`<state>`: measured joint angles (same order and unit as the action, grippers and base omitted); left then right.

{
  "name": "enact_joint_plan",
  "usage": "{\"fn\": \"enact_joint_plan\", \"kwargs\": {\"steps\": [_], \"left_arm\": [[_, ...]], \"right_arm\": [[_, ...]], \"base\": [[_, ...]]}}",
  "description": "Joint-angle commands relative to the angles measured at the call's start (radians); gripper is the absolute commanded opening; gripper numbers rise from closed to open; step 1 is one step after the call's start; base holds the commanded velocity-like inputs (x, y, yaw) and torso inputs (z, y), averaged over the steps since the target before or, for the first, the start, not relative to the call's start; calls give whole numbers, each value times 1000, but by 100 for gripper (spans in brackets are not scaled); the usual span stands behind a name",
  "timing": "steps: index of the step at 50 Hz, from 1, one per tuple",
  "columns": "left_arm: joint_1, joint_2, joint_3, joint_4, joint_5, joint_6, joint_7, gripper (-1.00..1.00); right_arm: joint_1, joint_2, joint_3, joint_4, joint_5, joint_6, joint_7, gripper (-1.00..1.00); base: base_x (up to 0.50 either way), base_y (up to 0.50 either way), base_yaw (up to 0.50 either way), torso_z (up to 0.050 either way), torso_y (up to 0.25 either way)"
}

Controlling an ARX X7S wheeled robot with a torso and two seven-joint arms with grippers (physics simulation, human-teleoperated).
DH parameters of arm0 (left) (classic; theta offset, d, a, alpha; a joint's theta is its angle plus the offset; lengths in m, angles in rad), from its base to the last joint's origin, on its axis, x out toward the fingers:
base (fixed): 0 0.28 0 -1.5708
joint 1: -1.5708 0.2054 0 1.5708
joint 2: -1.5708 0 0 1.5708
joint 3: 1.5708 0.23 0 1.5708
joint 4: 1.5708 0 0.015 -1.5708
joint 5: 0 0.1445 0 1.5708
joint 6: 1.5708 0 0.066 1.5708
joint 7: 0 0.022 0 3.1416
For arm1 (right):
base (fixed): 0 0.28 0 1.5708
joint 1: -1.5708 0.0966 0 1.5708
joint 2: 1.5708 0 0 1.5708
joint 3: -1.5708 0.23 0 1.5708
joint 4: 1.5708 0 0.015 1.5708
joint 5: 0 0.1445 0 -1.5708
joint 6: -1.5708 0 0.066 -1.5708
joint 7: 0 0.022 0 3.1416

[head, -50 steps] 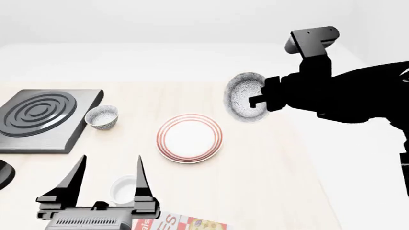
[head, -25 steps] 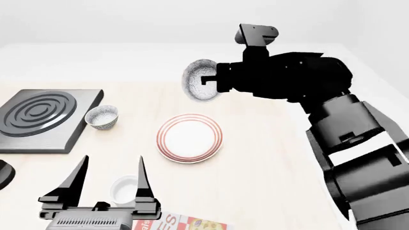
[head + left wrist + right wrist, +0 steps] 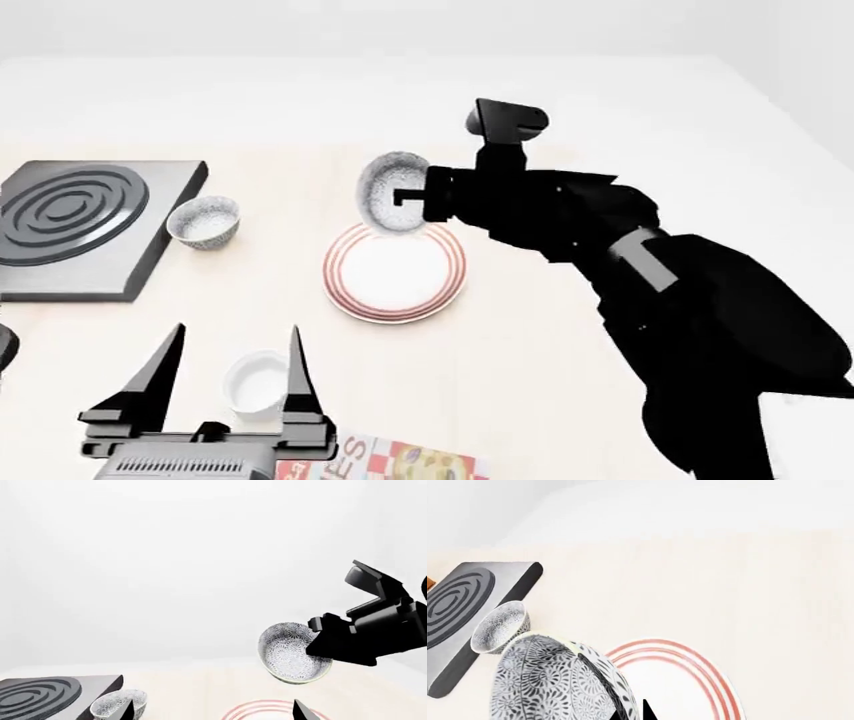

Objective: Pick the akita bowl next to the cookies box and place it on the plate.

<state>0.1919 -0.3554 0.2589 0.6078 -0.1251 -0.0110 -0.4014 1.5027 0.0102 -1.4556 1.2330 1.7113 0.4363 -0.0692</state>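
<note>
The right gripper holds the akita bowl by its rim, tilted on its side, above the far edge of the plate; the plate lies just below, toward the robot.

two akita bowls, one plate, one white cup, one cookies box, one burner

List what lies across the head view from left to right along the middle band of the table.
Stove burner → second speckled bowl standing on the table → akita bowl tilted on its side in the right gripper, over the far rim of the plate → the right arm.
</note>
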Motion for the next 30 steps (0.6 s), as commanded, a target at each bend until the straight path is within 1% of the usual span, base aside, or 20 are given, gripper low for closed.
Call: {"fn": "enact_joint_plan", "kwargs": {"steps": [1, 10, 11, 13, 20, 29, 30], "left_arm": [[-1, -4, 3, -5, -1, 7, -2, 100], [-4, -3, 11, -13, 0, 14, -1, 100], [0, 1, 2, -19, -28, 48, 5, 100], [4, -5, 11, -8, -6, 34, 3, 100], [-1, -7, 19, -13, -2, 29, 3, 100], [1, -10, 16, -8, 5, 44, -2, 100], [4, -9, 14, -7, -14, 55, 2, 100]], "right_arm": [[-6, -10, -167, 1, 196, -89, -10, -100], [-8, -10, -181, -7, 210, -92, -11, -100], [-7, -10, -180, -9, 212, -93, -10, -100], [-10, -10, -181, -14, 210, -94, -10, -100], [-22, -10, -180, -16, 206, -96, -16, -100], [-30, -10, -177, -21, 206, -95, -18, -100], [-29, -10, -176, -22, 208, -95, -18, -100]], "base": [[0, 0, 0, -11, -250], [0, 0, 0, -11, -250], [0, 0, 0, 0, 21], [0, 0, 0, 0, 0], [0, 0, 0, 0, 0], [0, 0, 0, 0, 0], [0, 0, 0, 0, -154]]}}
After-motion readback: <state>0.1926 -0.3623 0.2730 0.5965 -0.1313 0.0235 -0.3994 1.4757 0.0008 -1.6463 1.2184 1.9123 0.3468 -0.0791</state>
